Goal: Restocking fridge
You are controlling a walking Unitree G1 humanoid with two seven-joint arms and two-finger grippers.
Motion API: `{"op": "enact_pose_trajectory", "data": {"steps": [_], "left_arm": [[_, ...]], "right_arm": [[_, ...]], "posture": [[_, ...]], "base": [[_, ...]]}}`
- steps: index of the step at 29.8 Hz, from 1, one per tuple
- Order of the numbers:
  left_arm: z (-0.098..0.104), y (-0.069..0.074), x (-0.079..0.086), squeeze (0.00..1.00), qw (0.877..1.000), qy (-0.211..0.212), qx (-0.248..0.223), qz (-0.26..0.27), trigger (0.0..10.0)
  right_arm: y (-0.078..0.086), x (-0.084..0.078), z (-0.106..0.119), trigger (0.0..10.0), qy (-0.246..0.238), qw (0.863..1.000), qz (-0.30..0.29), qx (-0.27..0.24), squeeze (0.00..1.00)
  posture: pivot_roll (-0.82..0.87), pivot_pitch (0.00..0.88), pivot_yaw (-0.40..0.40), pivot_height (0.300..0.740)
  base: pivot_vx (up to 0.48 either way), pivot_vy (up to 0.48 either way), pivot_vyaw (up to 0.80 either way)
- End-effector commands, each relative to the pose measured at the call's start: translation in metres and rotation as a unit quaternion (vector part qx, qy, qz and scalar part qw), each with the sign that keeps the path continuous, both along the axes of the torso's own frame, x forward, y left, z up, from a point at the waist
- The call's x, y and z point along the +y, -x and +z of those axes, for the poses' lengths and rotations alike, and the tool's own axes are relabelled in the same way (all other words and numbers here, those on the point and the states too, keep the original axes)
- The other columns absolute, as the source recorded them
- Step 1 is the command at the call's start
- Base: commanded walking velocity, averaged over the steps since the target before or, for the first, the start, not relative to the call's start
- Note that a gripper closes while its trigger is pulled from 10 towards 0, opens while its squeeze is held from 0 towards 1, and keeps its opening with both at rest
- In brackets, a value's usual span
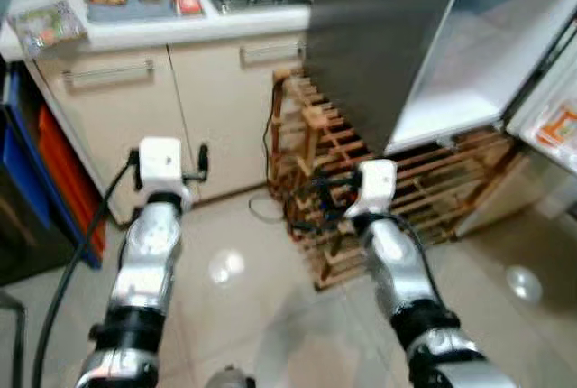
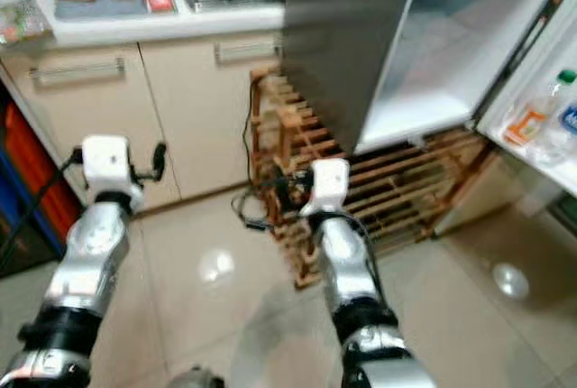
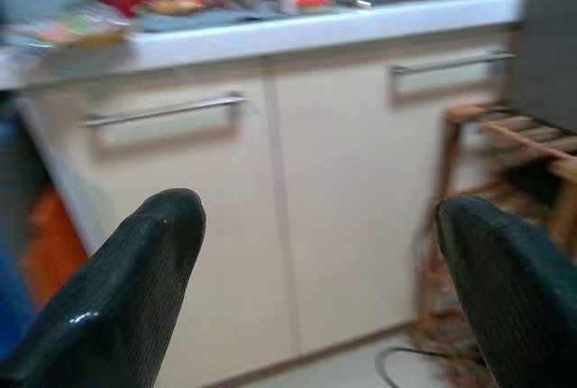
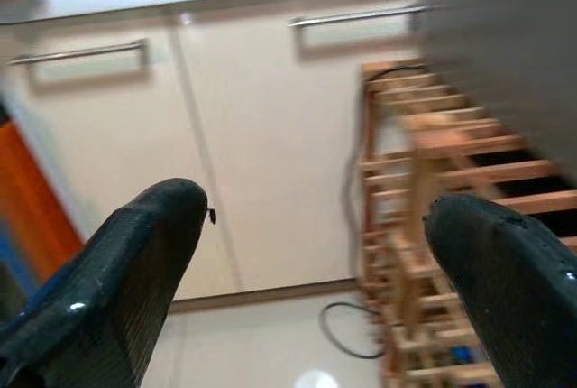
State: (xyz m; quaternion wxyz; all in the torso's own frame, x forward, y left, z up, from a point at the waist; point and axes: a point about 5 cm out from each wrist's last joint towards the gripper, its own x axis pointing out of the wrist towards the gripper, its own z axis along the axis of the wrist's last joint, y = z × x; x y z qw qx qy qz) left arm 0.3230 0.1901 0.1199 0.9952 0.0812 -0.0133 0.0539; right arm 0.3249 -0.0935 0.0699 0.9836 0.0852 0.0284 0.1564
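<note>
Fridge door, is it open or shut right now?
Open. The fridge door is swung out to the right, and bottles show on the shelves inside.

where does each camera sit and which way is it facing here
Left eye view: on the head, looking forward and down at the cream cabinets, wooden rack and open fridge door; both silver arms show.
Right eye view: same head camera, same scene, plus bottles in the door shelf.
Left wrist view: looks along the open left gripper at the cabinets under the countertop.
Right wrist view: looks along the open right gripper at the cabinets and rack.
Both wrist views share the cabinet handles and rack.
</note>
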Motion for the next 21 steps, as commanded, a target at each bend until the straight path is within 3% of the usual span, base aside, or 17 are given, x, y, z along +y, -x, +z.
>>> {"op": "enact_pose_trajectory", "data": {"steps": [1, 16, 19, 21], "left_arm": [[-0.002, 0.0, -0.004, 0.0, 1.0, -0.006, 0.009, -0.003, 10.0], [0.0, 0.009, -0.012, 0.0, 1.0, -0.006, 0.003, -0.02, 10.0], [-0.004, 0.007, -0.016, 0.0, 1.0, -0.011, 0.012, -0.013, 10.0], [0.002, 0.004, -0.023, 0.0, 1.0, -0.001, 0.005, -0.022, 10.0]], "right_arm": [[-0.001, -0.007, 0.0, 10.0, -0.005, 1.0, -0.011, -0.002, 0.0], [-0.002, -0.003, 0.0, 10.0, -0.004, 1.0, 0.009, -0.003, 0.0], [-0.005, -0.007, 0.001, 10.0, 0.019, 1.0, -0.017, -0.001, 0.0], [-0.008, -0.006, 0.01, 10.0, 0.009, 1.0, -0.005, -0.018, 0.0]], "posture": [[-0.05, 0.0, -0.01, 0.74], [-0.02, 0.0, -0.027, 0.74], [-0.03, 0.0, -0.029, 0.74], [-0.04, 0.0, -0.036, 0.74]], "base": [[0.0, 0.0, 0.44], [0.0, 0.0, 0.44], [0.285, -0.385, 0.0], [0.285, -0.382, 0.0]]}}
